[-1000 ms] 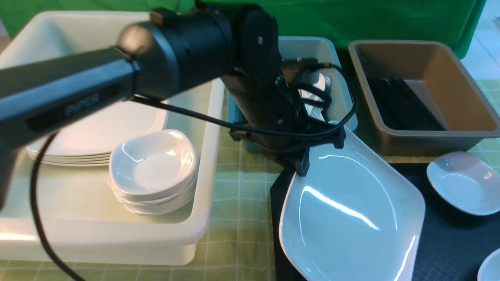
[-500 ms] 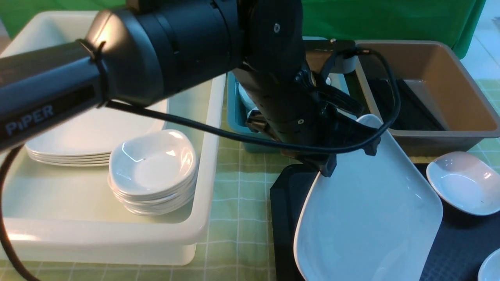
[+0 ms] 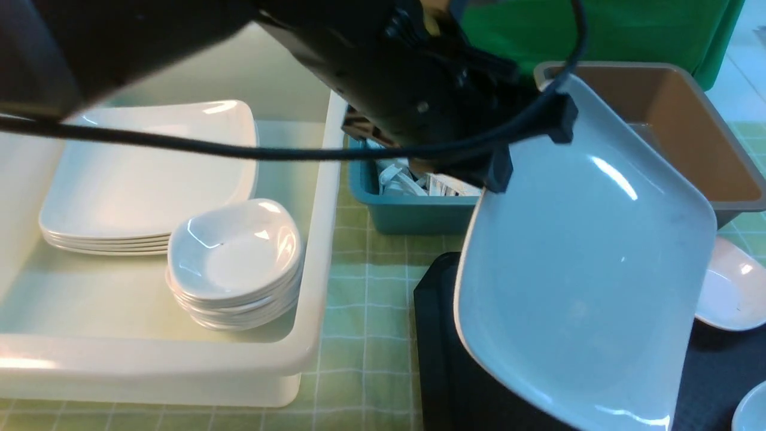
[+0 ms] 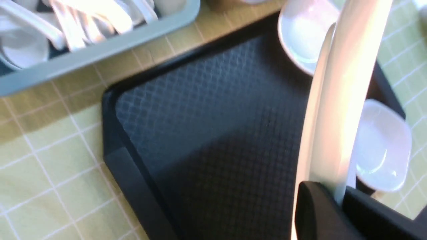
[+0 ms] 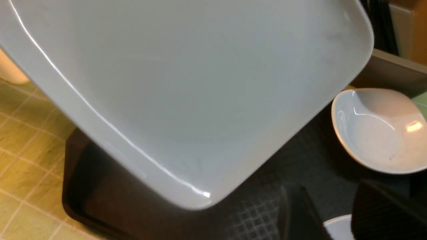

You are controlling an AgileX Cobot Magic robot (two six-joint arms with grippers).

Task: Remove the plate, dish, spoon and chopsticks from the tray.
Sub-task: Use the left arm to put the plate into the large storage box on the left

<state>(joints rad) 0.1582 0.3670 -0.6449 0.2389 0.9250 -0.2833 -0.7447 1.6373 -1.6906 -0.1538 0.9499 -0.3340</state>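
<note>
My left gripper (image 3: 529, 140) is shut on the far rim of the large white plate (image 3: 586, 263) and holds it tilted in the air above the black tray (image 3: 437, 335). In the left wrist view the plate (image 4: 337, 100) shows edge-on, pinched in my left gripper (image 4: 338, 200) over the tray (image 4: 206, 133). Two small white dishes (image 3: 727, 287) (image 3: 751, 410) lie on the tray's right side. My right gripper (image 5: 337, 213) is open and empty, low over the tray above one dish rim (image 5: 340, 230). No spoon or chopsticks show on the tray.
A large white tub (image 3: 311, 335) at the left holds a stack of plates (image 3: 143, 173) and a stack of small dishes (image 3: 233, 257). A teal tub (image 3: 413, 212) with white spoons stands behind the tray. A brown tub (image 3: 688, 120) stands at the back right.
My left gripper has risen with the plate, lifting it off the tray and tilting it steeper. The plate now covers part of the brown tub.
</note>
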